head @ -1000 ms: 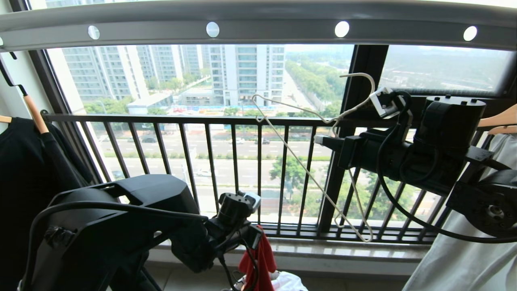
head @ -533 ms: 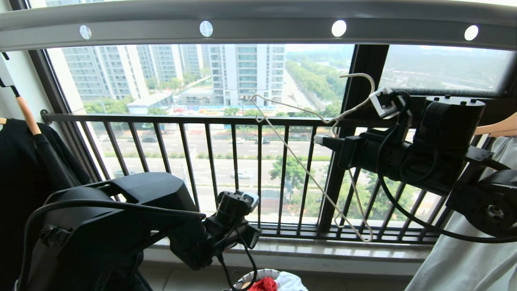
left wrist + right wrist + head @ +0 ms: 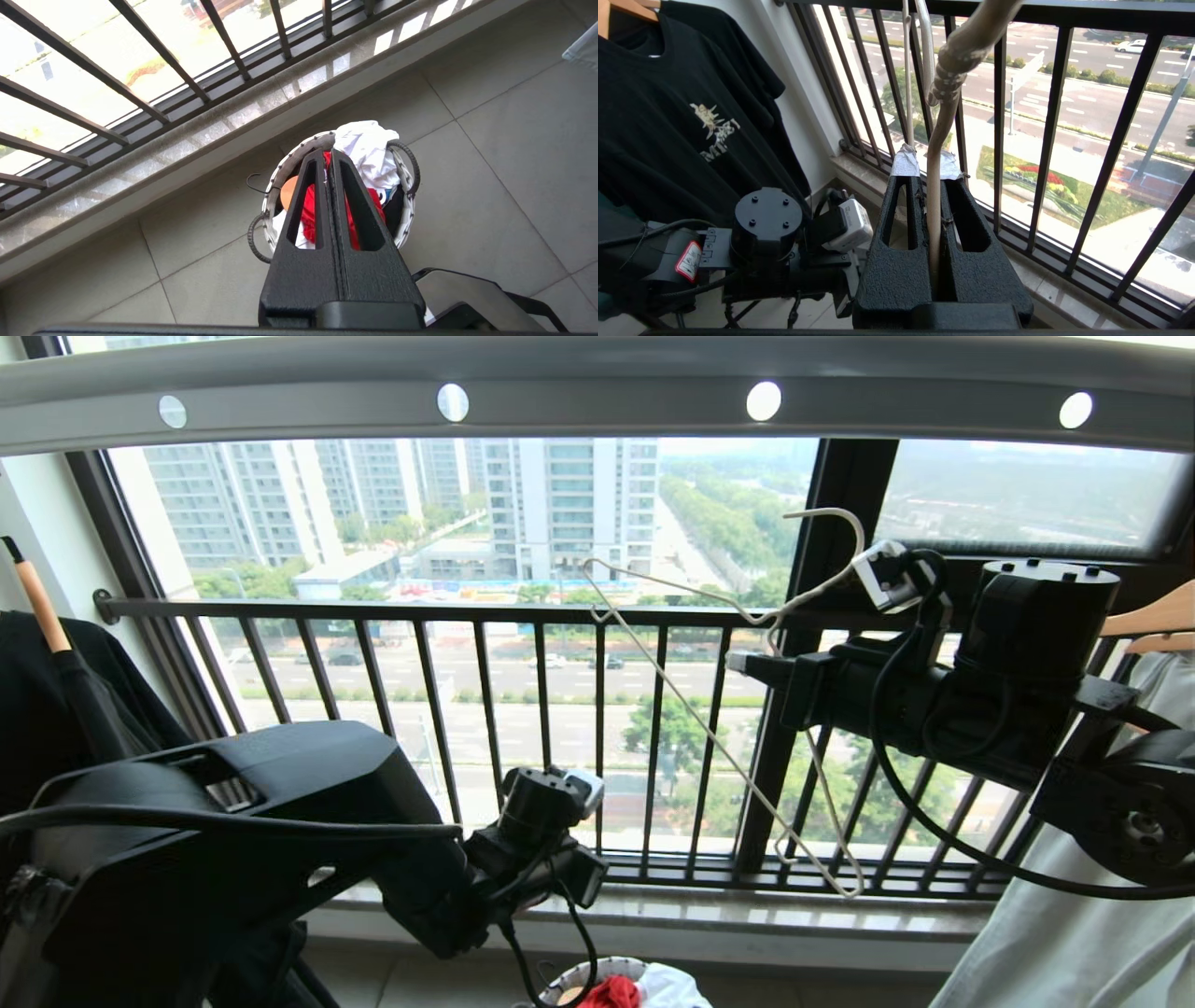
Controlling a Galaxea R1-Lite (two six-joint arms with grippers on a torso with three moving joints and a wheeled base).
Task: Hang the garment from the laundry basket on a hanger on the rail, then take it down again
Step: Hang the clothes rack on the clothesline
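**Left gripper closed and empty above the laundry basket**

Left gripper [image 3: 327, 158] hanging over the laundry basket [image 3: 275, 179] on the tiled floor, fingers pressed flat together with nothing between them. Directly below, apart from the fingertips: the garment [image 3: 309, 210], red, bunched inside the basket beside white clothes [image 3: 366, 149] spilling over the rim. Print and lettering of the garment not readable; much of it covered by the fingers. Seen from the head, only a red scrap [image 3: 611, 993] at the bottom edge, basket cut off.

Higher and to the right: right gripper [image 3: 928, 165] clamped on the hanger [image 3: 709, 728] just below its twisted neck, held up before the window railing [image 3: 420, 612], hook near but under the rail [image 3: 597, 401], not on it. Farther left, a black shirt [image 3: 686, 121] on a wooden hanger, partly out of view.
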